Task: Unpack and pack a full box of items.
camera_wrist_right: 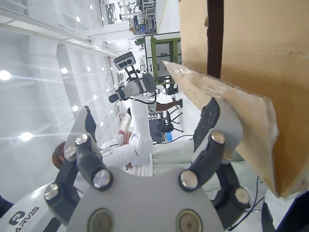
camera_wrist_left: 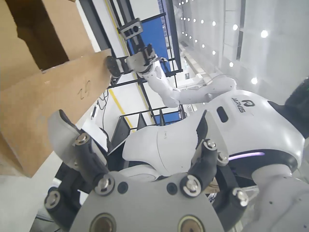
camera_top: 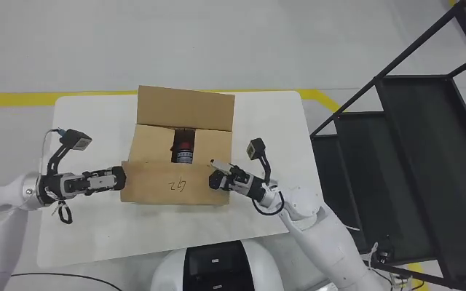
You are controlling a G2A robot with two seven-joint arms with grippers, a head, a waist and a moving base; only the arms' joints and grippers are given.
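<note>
Left end effector [camera_top: 116, 177], right end effector [camera_top: 217, 179] wide | box [camera_top: 175, 186], white table [camera_top: 87, 131] | grey floor [camera_top: 218, 44]

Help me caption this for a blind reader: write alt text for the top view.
An open cardboard box sits on a white table, with a dark and red item visible inside. The left hand and right hand, both open, are at opposite ends of the box's near flap.
</note>
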